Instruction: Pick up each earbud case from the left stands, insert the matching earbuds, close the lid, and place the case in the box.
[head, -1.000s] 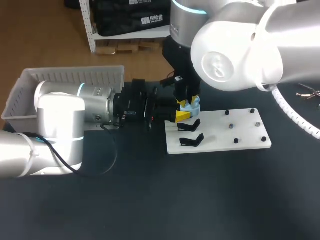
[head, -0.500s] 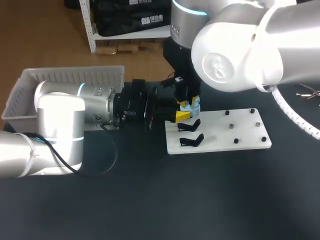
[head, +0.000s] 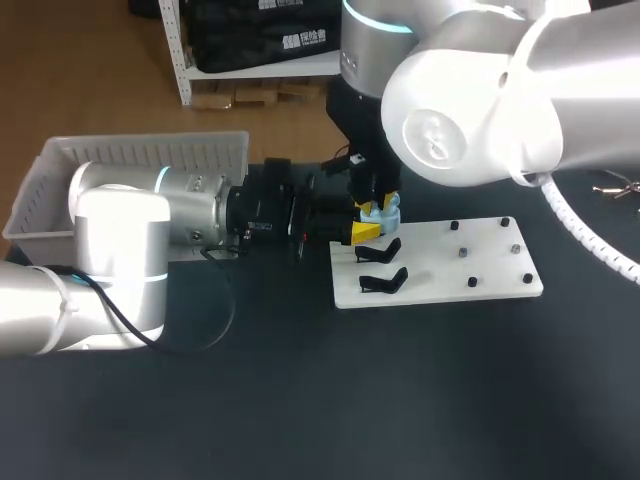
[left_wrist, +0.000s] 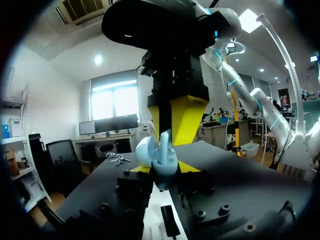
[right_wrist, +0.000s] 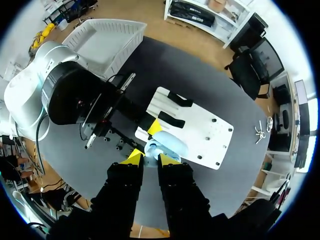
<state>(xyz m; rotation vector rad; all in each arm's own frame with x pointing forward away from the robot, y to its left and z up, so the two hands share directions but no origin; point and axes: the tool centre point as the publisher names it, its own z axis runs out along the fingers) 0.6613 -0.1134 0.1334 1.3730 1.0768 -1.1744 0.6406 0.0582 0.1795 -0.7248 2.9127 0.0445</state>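
I'm clamping the open pale-blue plastic earbud case (left_wrist: 155, 167) in my left gripper (head: 366, 231), right gripper (right_wrist: 151, 158) pinching a pale-blue earbud (left_wrist: 164, 142) directly above it.

Glossy pale-blue plastic case (head: 387, 208), smooth white board (head: 440, 272), matt black table (head: 300, 400)

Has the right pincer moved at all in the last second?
No. The right pincer stays at the white board's back-left corner, shut on the earbud over the case held by the left pincer.
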